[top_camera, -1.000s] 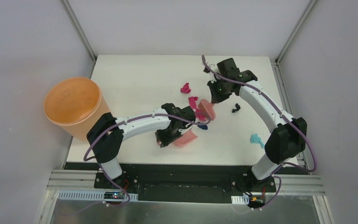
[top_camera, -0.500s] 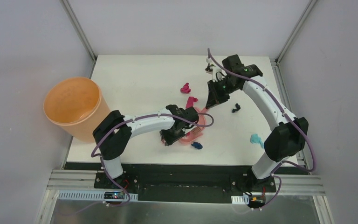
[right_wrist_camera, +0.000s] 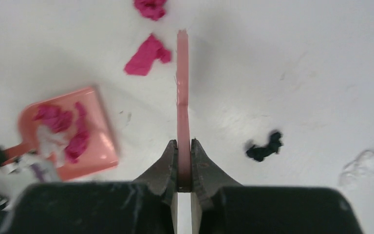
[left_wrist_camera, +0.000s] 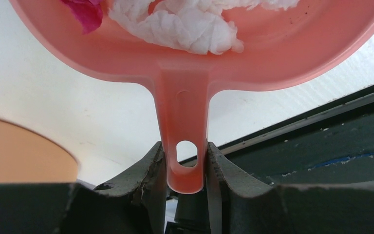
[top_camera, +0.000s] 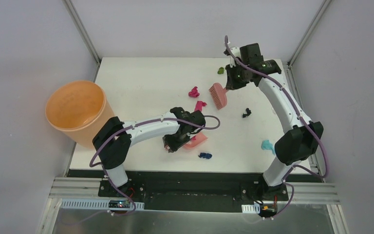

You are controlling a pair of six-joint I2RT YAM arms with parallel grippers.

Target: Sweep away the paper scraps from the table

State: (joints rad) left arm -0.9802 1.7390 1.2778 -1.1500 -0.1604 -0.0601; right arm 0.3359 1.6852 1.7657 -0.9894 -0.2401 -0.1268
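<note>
My left gripper [left_wrist_camera: 186, 168] is shut on the handle of the pink dustpan [left_wrist_camera: 224, 48], which holds a white wad [left_wrist_camera: 185, 24] and two magenta wads [left_wrist_camera: 85, 12]. In the top view the pan [top_camera: 196, 141] rests near the front middle of the white table [top_camera: 141, 83]. The right gripper [right_wrist_camera: 184, 146] is shut on the pink brush [right_wrist_camera: 182, 97], held above the table at back right [top_camera: 217, 95]. Loose paper scraps: two magenta [top_camera: 193, 92] [top_camera: 200, 105], black [top_camera: 246, 113], teal [top_camera: 268, 146], dark blue [top_camera: 205, 156], olive [top_camera: 220, 70].
A big orange bucket [top_camera: 75, 109] stands on the table at its left edge, beside the left arm. The black front edge [left_wrist_camera: 321, 117] runs just in front of the dustpan handle. Metal frame posts rise at the back corners.
The right arm has lifted the brush away from the dustpan toward the back right. The dark blue scrap has ended up nearer the front edge, outside the pan. The pan has shifted slightly.
</note>
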